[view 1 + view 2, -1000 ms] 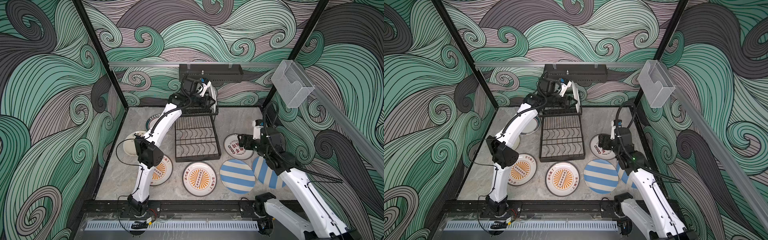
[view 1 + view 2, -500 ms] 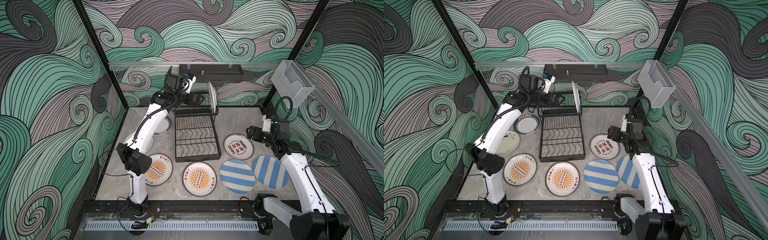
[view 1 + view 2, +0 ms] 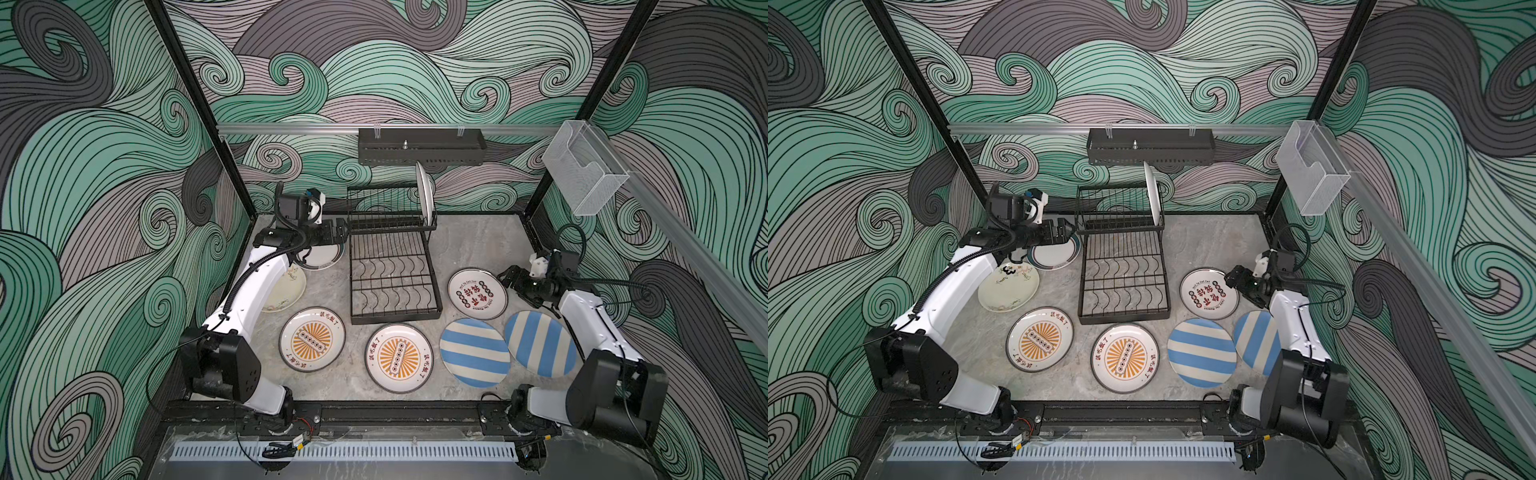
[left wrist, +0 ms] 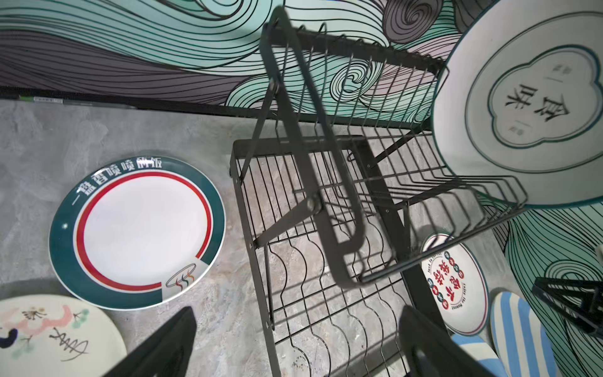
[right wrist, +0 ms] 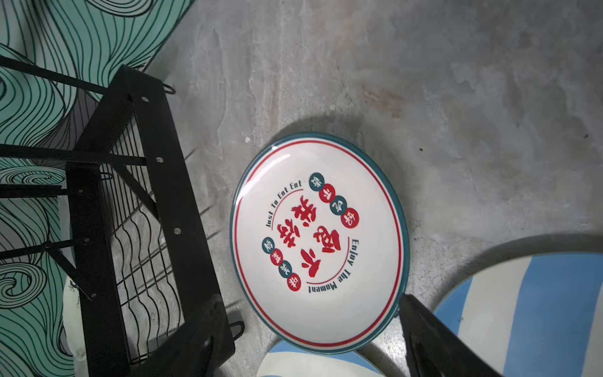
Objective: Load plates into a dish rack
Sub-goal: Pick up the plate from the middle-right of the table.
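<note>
We have one loaded: the teal-rimmed white round plate stands in the rightmost slot of the black wire two-tier dish rack, far tier. Seven more lie around it. Wide open and empty: left gripper, right gripper. Next, we reckon, the right pinches the rim of the red-lettered white plate. The left wrist view shows the racked plate's face; both top views show only its edge.

Grey tabletop: dish rack, seven plates
</note>
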Tool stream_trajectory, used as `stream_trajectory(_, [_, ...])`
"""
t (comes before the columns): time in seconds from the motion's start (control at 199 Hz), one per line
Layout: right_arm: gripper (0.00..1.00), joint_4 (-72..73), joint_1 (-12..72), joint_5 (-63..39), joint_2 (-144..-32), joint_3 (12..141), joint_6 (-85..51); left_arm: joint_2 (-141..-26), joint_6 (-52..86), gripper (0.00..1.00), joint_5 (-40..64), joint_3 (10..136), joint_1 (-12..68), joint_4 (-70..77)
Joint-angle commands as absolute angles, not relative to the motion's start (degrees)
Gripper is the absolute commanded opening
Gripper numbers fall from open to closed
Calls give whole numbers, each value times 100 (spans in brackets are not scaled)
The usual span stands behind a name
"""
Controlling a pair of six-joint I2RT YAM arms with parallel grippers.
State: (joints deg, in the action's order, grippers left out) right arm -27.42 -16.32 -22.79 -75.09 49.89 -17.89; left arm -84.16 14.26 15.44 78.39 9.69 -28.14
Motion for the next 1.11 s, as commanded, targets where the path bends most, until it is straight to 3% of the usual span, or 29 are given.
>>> stream_trajectory(0.0, [84,-2439,-1704,-2411,-7570,4856,-1933,-7822,1761,99,1483,7294,929,-2138])
stream_trajectory(0.241, [79,-2157,-1881,-2437,-7837,4592,-2008,-7463,2184,99,1371,6209,923,-1633])
stream_trajectory(0.668, [69,-1661,-1916,-2444,-8484,4411,-2031,-7542,2310,99,1769,5762,922,-1490])
stream_trajectory(1.101, [66,-1628,-1911,-2309,-8824,4422,-1934,-7506,2357,99,1959,5274,919,-1328])
